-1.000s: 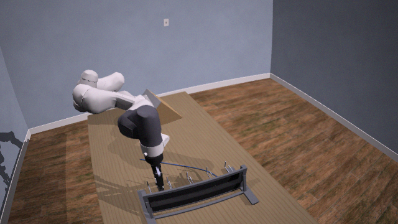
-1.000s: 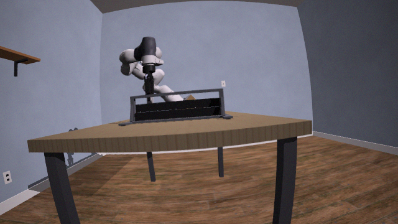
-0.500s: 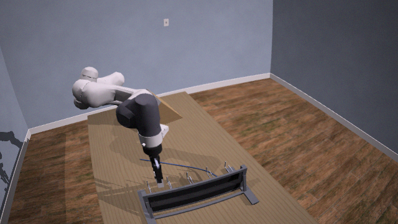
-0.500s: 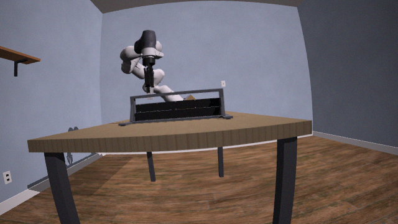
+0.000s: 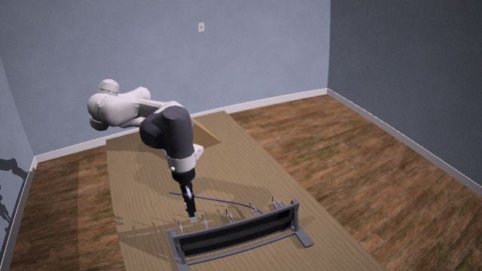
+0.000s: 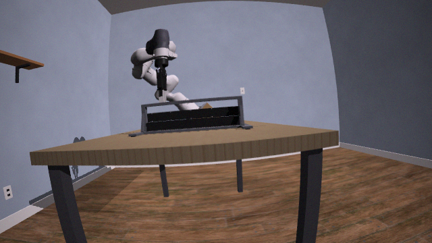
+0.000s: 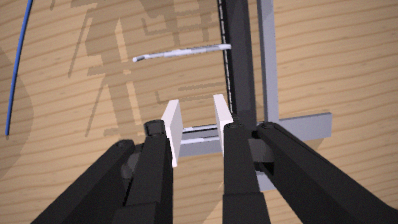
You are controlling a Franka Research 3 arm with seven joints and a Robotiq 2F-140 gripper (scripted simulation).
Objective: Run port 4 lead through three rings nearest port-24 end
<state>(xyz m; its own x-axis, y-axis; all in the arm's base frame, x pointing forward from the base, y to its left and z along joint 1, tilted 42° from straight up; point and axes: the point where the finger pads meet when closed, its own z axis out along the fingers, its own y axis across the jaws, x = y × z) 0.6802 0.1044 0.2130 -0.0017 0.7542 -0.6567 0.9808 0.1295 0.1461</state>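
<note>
wood-grain table (image 5: 143, 196), blue walls, plank floor (image 5: 339, 150)

Fingers downward, narrowly parted, empty
</note>
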